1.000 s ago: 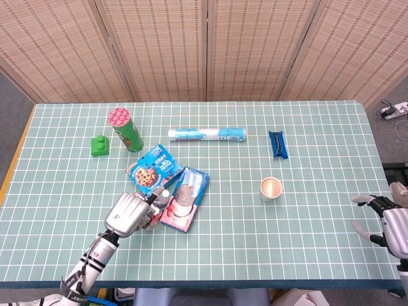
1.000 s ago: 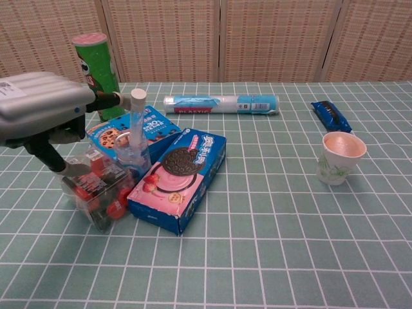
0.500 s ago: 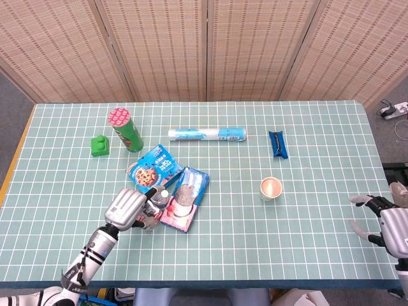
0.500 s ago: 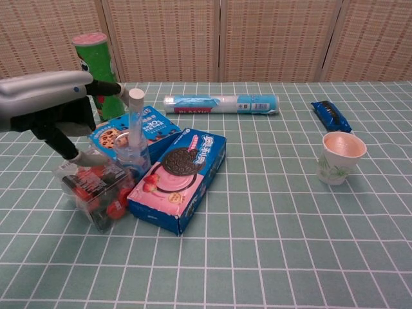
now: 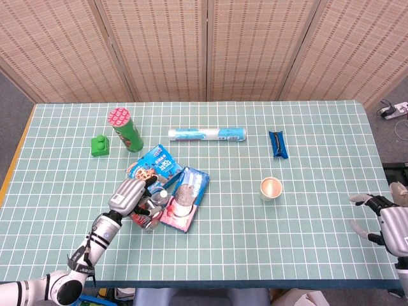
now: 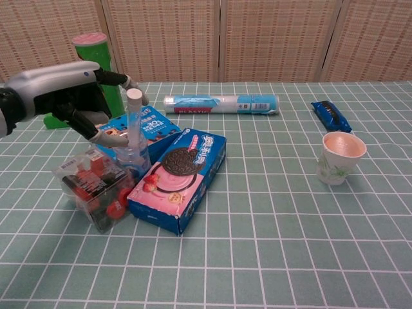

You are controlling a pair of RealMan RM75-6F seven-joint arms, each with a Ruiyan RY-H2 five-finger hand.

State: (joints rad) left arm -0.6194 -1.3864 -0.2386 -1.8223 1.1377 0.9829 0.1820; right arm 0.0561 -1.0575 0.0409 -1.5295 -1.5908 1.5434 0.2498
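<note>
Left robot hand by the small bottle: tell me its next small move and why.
Probably close the fingers around the small bottle. The left robot hand is open beside the bottle's neck, holding nothing, with the clear box of red sweets just below it.

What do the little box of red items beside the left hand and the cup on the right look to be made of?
The clear box looks like thin glossy transparent plastic: its red contents show through and its edges glint. The cup looks like matte paper, white with a faint leafy print and a rolled rim, though thin plastic can't be ruled out.
</note>
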